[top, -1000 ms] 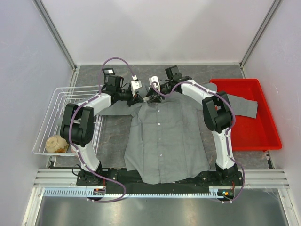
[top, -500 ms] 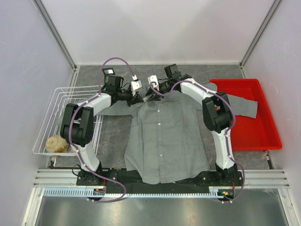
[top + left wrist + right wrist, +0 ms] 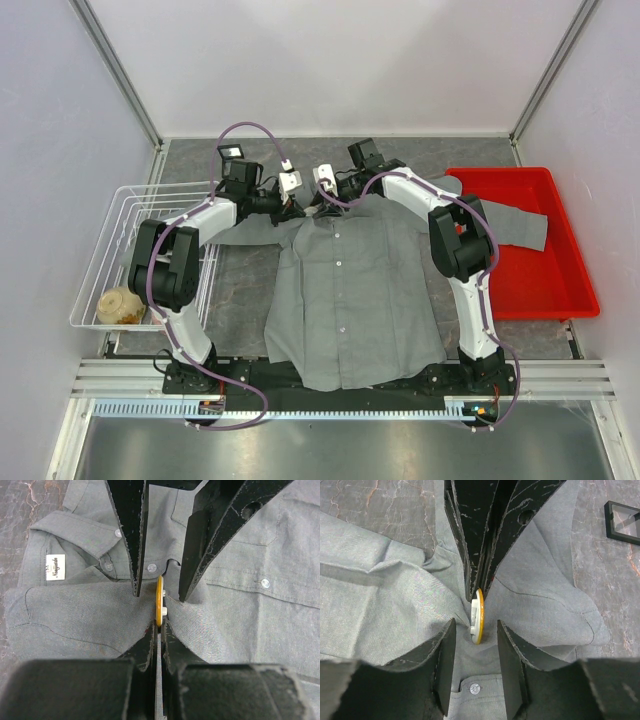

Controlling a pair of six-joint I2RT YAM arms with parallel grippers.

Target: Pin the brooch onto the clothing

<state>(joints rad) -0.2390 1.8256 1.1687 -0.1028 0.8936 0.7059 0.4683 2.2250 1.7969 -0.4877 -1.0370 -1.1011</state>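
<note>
The grey shirt (image 3: 350, 290) lies flat, front up, collar toward the far side. Near the collar, my left gripper (image 3: 159, 626) is shut on the lower edge of the brooch (image 3: 160, 602), a small orange-gold disc held edge-on against bunched cloth (image 3: 75, 615). My right gripper (image 3: 476, 625) faces it from the opposite side and stands open, a finger (image 3: 445, 655) on each side of the brooch (image 3: 478, 615) without touching it. In the top view both grippers meet at the collar, left (image 3: 298, 205) and right (image 3: 320, 198), and the brooch is hidden there.
A white wire basket (image 3: 110, 215) stands at the left with a tan round thing (image 3: 118, 305) in it. A red tray (image 3: 560, 285) is at the right, one sleeve (image 3: 520, 225) draped over its edge. A small black-framed square (image 3: 622, 522) lies on the table beyond the shirt.
My right gripper has closed slightly at the collar. The left arm and the shirt have stayed still.
</note>
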